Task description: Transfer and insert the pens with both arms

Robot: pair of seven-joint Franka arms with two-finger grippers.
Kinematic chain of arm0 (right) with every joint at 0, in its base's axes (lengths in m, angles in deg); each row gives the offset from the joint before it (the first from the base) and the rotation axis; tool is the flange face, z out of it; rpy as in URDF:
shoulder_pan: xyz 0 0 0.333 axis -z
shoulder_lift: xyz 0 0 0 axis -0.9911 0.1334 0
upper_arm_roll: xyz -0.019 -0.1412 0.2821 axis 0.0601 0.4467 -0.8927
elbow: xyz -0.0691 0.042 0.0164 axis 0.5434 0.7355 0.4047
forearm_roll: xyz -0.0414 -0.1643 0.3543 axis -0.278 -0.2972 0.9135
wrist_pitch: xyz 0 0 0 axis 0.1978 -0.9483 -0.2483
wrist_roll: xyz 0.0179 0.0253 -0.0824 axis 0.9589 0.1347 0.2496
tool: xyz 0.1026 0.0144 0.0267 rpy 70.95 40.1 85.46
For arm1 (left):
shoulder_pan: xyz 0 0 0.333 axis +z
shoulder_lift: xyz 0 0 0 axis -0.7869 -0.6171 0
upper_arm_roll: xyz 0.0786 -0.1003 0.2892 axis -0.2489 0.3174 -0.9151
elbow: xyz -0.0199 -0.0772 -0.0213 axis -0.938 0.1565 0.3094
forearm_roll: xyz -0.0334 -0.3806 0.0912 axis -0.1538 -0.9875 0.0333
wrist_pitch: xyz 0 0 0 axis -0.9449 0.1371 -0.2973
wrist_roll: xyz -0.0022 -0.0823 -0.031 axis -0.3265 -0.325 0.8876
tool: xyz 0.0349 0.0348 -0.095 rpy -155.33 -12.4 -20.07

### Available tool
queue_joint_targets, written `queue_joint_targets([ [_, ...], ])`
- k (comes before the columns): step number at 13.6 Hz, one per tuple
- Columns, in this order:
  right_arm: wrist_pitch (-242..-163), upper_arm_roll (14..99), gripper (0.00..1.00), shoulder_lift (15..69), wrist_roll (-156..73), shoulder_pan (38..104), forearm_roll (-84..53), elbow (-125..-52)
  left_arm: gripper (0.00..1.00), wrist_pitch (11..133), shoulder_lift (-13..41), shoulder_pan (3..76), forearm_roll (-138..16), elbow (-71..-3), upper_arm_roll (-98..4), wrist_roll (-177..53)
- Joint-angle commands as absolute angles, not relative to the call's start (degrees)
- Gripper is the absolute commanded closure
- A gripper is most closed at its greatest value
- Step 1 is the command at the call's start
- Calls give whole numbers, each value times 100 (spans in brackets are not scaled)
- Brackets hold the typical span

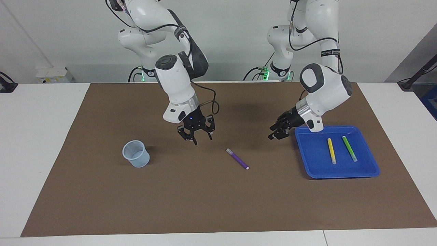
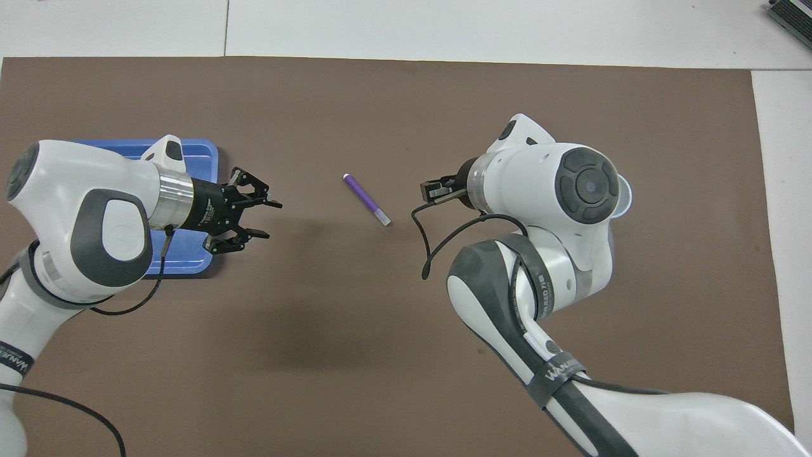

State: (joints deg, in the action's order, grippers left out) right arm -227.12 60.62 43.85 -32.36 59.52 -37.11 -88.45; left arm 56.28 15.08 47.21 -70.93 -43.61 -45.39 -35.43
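The purple pen (image 1: 237,159) (image 2: 366,199) lies on the brown mat between the two grippers, touched by neither. The yellow pen (image 1: 331,150) and the green pen (image 1: 349,149) lie side by side in the blue tray (image 1: 341,172); in the overhead view the left arm hides them. My left gripper (image 1: 272,133) (image 2: 263,219) is open and empty, low over the mat just beside the tray's edge. My right gripper (image 1: 203,139) is open and empty, over the mat between the cup and the purple pen; in the overhead view its own wrist mostly hides it.
A pale blue translucent cup (image 1: 136,153) stands upright on the mat toward the right arm's end; only a sliver (image 2: 625,193) shows past the right arm in the overhead view. The tray (image 2: 198,158) lies toward the left arm's end. White table borders the mat.
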Motion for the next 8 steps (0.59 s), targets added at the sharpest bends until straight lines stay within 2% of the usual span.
queue_joint_targets([
  [1, -23112, 6044, 35, 4761, -3599, 5721, -4332, -8708, 14, 5763, 1693, 4969, -6368, -4566, -4508, -4870],
  [4, -22981, 6027, 35, 5252, -3608, 5536, -4782, -8279, 11, 6395, 1614, 5224, -5373, -4557, -4500, -6477],
  [6, -22640, 6027, 35, 5771, -3565, 5430, -4748, -7577, 13, 6659, 1596, 5339, -5327, -4575, -4500, -7403],
  [8, -22375, 6018, 35, 5939, -3547, 5430, -4695, -7275, 12, 6695, 1596, 5339, -5318, -4566, -4500, -7529],
])
